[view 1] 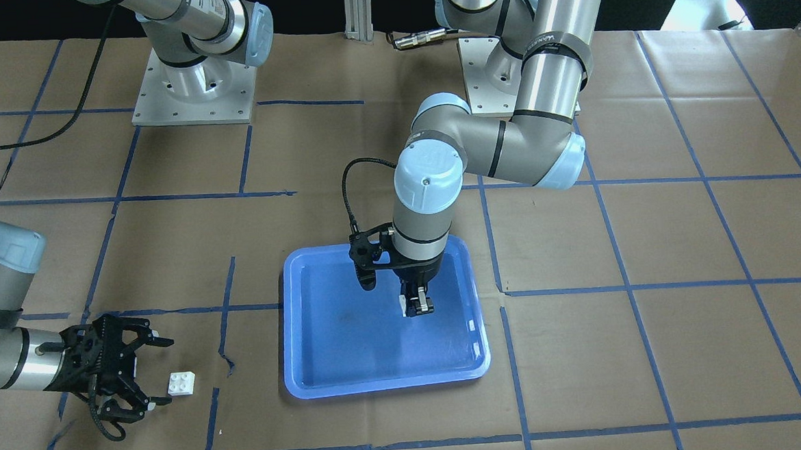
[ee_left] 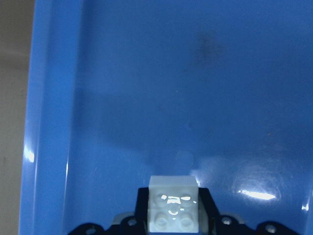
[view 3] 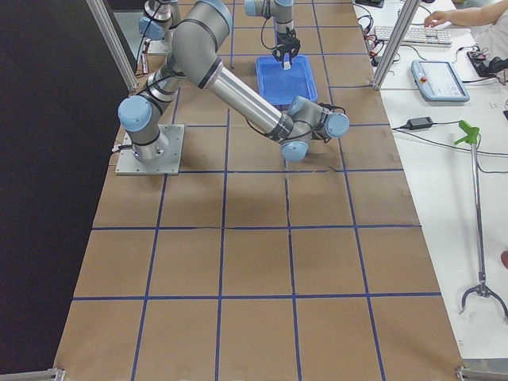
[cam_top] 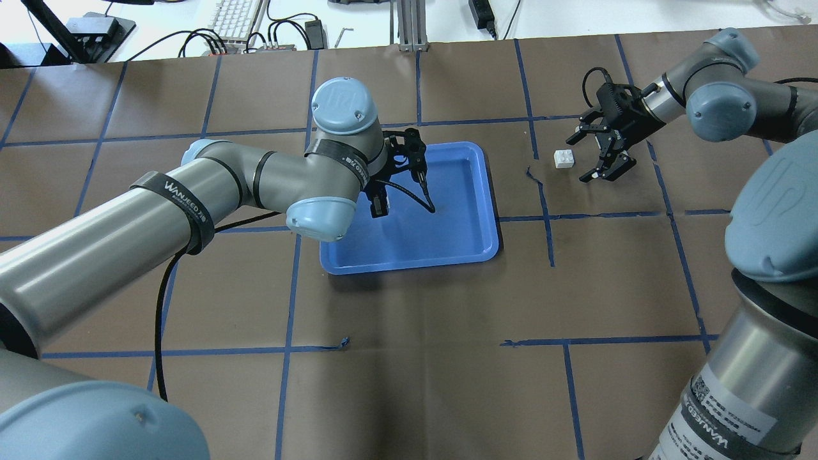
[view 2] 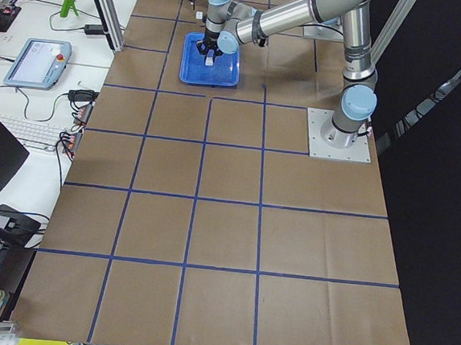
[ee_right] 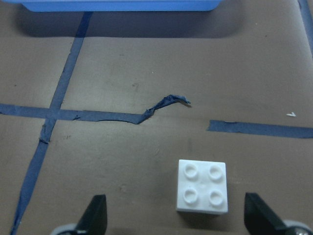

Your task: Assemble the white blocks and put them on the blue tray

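The blue tray [view 1: 352, 344] lies mid-table; it also shows in the overhead view [cam_top: 460, 223]. My left gripper [view 1: 418, 308] points down over the tray, shut on a white block [view 1: 403, 300]. The left wrist view shows that block [ee_left: 173, 208] between the fingers, above the tray floor [ee_left: 195, 73]. The second white block [view 1: 181, 383] sits studs up on the brown paper, apart from the tray. My right gripper [view 1: 167, 372] is open, low and tilted, just short of it. In the right wrist view the block [ee_right: 202, 186] lies between the open fingertips [ee_right: 95, 215], nearer the right one.
A torn curl of blue tape [ee_right: 166, 103] lies between the loose block and the tray edge [ee_right: 117, 5]. Blue tape lines grid the brown paper. The arm base plates [view 1: 195, 92] stand at the robot's side of the table. Desks with a keyboard [cam_top: 236, 19] lie beyond the table's far edge.
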`<action>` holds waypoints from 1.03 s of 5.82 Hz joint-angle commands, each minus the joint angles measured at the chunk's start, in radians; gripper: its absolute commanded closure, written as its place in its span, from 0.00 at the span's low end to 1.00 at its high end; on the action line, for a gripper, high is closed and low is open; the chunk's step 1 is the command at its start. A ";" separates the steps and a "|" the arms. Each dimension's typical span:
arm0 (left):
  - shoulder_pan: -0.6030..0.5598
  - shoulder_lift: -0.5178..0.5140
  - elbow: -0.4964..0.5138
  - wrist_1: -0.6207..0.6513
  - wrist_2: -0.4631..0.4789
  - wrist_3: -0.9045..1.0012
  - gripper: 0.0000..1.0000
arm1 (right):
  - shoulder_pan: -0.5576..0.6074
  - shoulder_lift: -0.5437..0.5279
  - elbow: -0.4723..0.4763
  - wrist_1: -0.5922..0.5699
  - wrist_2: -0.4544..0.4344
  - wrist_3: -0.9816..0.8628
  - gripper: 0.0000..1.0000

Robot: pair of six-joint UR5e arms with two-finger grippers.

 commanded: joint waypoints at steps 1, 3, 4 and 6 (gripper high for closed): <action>-0.036 -0.028 -0.002 0.005 -0.006 0.006 1.00 | 0.000 0.004 0.001 -0.011 0.002 0.005 0.00; -0.039 -0.052 0.000 0.015 -0.008 0.003 1.00 | 0.000 0.007 -0.004 -0.019 0.077 0.010 0.10; -0.041 -0.052 0.000 0.018 -0.009 0.001 1.00 | 0.000 0.012 -0.004 -0.031 0.077 0.011 0.17; -0.041 -0.049 0.000 0.018 -0.008 0.000 0.01 | 0.000 0.030 -0.005 -0.056 0.077 0.010 0.19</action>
